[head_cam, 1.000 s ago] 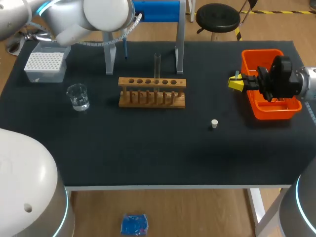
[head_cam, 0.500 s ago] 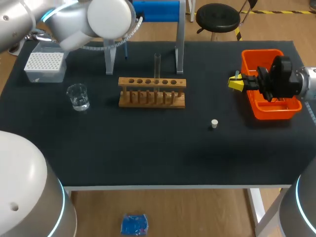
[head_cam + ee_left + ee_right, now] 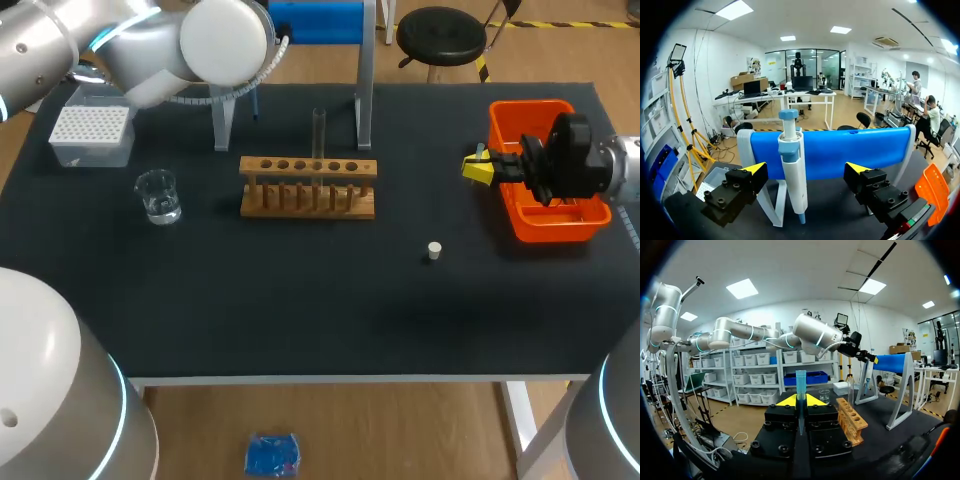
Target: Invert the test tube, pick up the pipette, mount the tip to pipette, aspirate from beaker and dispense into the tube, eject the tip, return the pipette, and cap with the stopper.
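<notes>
left gripper (image 3: pixel 806 169) hangs wide apart at the far side of the table, its two yellow-tipped fingers (image 3: pixel 754 168) on either side of the pipette (image 3: pixel 794 185) and clear of it. the pipette hangs upright from the blue bar of the stand (image 3: pixel 855 150). it has a white body with a blue collar, a blue knob on a white stem at the top and a small blue nozzle at the bottom. right gripper (image 3: pixel 478 168) is at the right of the table, just left of the orange bin (image 3: pixel 520 225), pointing left with its yellow tips pressed together. in the right wrist view a slim bluish sliver (image 3: pixel 800 382) stands at their seam; whether it is clamped there i cannot tell. one clear tube (image 3: pixel 319 130) stands upright in the one wooden rack (image 3: pixel 308 198) near the middle, in front of the stand. one glass beaker (image 3: pixel 158 196) with a little clear liquid sits to the left of the rack, and one tip box (image 3: pixel 92 135) lies farther left and back. one small white stopper (image 3: pixel 434 251) lies alone on the black table (image 3: pixel 300 300), nearer and to the right of the rack, well apart from both grippers. there is one pipette, one stand and one bin.
</notes>
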Controlling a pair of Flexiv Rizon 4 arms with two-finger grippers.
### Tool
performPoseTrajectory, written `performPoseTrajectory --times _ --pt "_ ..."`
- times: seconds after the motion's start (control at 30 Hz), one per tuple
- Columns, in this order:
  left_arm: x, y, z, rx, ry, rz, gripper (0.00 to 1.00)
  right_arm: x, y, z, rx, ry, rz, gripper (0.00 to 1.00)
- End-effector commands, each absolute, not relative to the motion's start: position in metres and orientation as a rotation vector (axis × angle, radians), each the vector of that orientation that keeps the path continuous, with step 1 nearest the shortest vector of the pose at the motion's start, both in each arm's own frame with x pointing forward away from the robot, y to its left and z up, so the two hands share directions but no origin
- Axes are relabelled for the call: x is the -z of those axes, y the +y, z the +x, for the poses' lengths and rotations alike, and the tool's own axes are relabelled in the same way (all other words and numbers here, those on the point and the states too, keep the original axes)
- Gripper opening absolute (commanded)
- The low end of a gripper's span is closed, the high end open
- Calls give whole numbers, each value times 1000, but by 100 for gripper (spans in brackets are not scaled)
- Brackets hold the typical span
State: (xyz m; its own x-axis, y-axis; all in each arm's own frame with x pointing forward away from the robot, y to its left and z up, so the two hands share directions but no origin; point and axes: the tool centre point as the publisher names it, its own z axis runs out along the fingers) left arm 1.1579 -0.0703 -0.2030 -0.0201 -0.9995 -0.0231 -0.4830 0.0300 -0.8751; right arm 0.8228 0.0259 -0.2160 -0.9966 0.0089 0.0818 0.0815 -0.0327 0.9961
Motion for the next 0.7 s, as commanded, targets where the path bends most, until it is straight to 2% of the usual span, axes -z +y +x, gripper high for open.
performPoseTrajectory --times 0.03,0.7 --pt "204 -70 1162 911 1596 -1537 100 216 25 823 2219 -2149 -99 0" --pt "201 -58 1175 922 1568 -1515 100 216 25 823 2219 -2149 -99 0"
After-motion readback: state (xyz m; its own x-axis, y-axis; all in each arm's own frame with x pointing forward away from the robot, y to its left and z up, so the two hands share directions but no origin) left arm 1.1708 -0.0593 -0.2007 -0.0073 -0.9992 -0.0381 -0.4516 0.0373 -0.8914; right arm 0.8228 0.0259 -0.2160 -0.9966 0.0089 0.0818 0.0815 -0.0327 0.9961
